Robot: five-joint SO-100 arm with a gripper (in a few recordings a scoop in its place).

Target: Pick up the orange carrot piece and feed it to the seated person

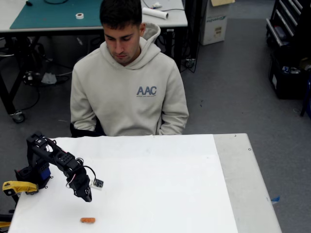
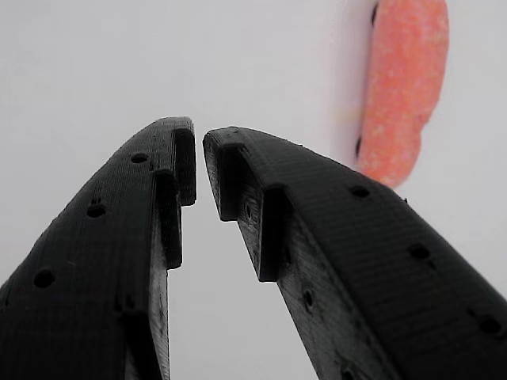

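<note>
The end effector [image 2: 198, 162] is two black fingers [image 2: 119, 237] of ribbed, layered plastic dotted with small round holes, their stepped tips drawn nearly together with a thin gap between them and nothing held. In the fixed view it [image 1: 85, 194] hangs tip-down over the near left part of the worktop [image 1: 160, 184], on a black jointed arm [image 1: 53, 158] with a blue part and a yellow clamp part [image 1: 17, 187] at its base.

The one orange carrot piece [image 1: 88, 220] lies flat on the worktop, just below the end effector in the fixed view and apart from it. In the wrist view it [image 2: 402, 87] is a stubby, grainy stick with rounded ends, beyond the right finger.

The worktop is smooth white with a grey strip along its right side. One seated person [image 1: 127, 87] in a light beige hoodie printed "AAC" sits at its far edge. Behind are a grey floor, a table with a green mat [image 1: 58, 13] and a cardboard box [image 1: 215, 22].
</note>
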